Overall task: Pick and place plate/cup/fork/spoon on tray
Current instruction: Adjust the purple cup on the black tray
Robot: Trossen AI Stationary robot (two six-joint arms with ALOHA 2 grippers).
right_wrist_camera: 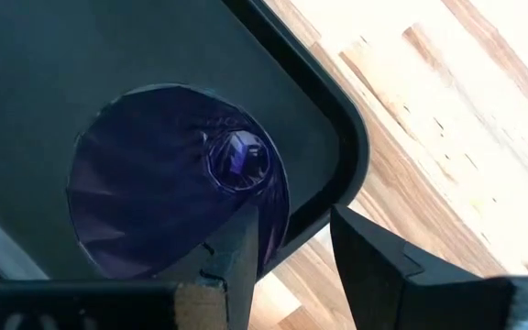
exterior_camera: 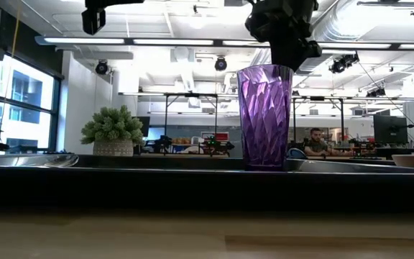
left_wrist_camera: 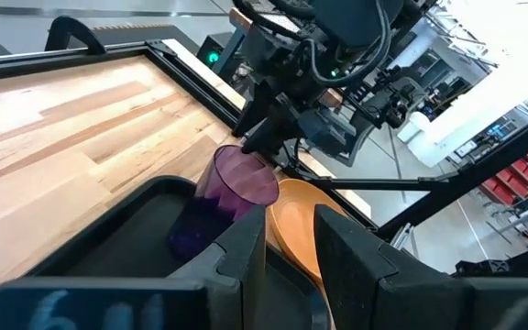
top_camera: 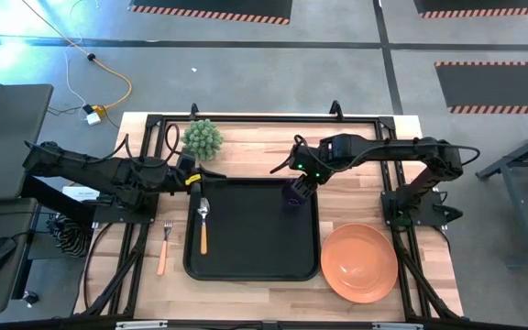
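The purple cup (top_camera: 293,194) stands upright on its base in the far right corner of the black tray (top_camera: 250,266); it also shows in the low view (exterior_camera: 264,119). My right gripper (right_wrist_camera: 296,243) is open just above the cup's rim (right_wrist_camera: 278,215). One finger is over the cup's inside and one is outside its far right wall. The spoon (top_camera: 203,225) lies on the tray's left part. The fork (top_camera: 164,246) lies on the table left of the tray. The orange plate (top_camera: 359,262) lies on the table right of the tray. My left gripper (left_wrist_camera: 290,247) is open and empty over the tray's far left corner.
A spiky green plant (top_camera: 203,137) in a pot stands at the table's far edge, left of centre, close to my left gripper. Bare wood lies between the tray's far rim and the table's far edge. A person (exterior_camera: 315,142) sits in the room behind.
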